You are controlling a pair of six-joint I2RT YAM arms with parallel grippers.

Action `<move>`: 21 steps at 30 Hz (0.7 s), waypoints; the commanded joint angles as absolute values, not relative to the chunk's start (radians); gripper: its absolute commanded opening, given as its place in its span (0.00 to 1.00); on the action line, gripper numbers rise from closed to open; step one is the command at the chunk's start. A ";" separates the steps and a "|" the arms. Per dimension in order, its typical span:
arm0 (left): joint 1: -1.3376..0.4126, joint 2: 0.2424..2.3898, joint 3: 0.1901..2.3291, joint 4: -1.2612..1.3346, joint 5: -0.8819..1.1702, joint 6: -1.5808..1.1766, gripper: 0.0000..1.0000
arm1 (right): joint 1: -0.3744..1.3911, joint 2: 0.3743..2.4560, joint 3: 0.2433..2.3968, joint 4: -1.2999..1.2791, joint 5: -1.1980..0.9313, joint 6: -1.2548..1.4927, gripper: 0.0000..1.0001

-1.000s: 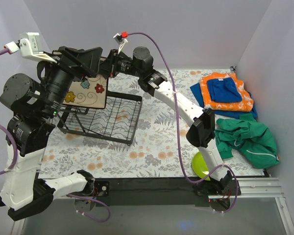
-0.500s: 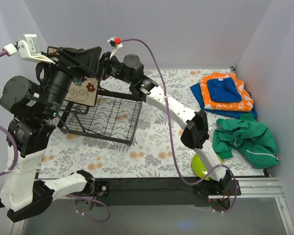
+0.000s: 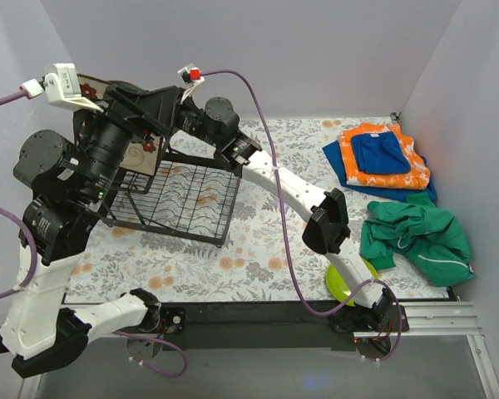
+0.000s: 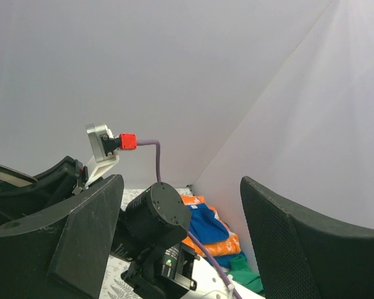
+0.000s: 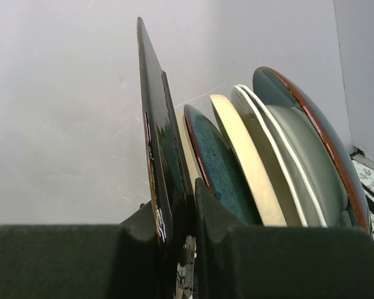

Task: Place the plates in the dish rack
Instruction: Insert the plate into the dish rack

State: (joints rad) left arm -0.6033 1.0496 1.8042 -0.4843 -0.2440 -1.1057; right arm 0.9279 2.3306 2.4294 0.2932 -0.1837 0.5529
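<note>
My right gripper (image 3: pixel 162 137) is shut on the rim of a cream plate with flower drawings (image 3: pixel 138 155), held on edge over the left end of the black wire dish rack (image 3: pixel 191 195). In the right wrist view this plate (image 5: pixel 157 149) is edge-on between my fingers. Right beside it stand a dark blue-grey plate (image 5: pixel 218 165), a cream plate (image 5: pixel 246 162), a white plate (image 5: pixel 280 156) and another dark blue-grey plate (image 5: pixel 311 124). A lime green plate (image 3: pixel 341 283) lies at the front right under my right arm. My left gripper (image 3: pixel 154 100) (image 4: pixel 184 224) is open and empty, raised above the rack.
My left arm and its camera (image 3: pixel 58 83) hide the rack's left end in the top view. An orange and blue folded cloth (image 3: pixel 382 158) and a green garment (image 3: pixel 420 233) lie at the right. The grey walls stand close behind and at both sides.
My right gripper has carried the flowered plate left, toward the rack's left end, next to the standing plates. My left arm has barely moved.
</note>
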 commanded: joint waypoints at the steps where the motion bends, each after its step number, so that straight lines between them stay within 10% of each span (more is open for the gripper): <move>1: -0.598 1.034 1.801 -0.451 -0.232 -1.124 0.74 | 0.905 2.289 2.543 0.620 -0.028 0.514 0.01; 21: -0.598 1.029 1.790 -0.384 -0.181 -1.157 0.74 | 0.888 2.237 2.545 0.641 -0.003 0.506 0.01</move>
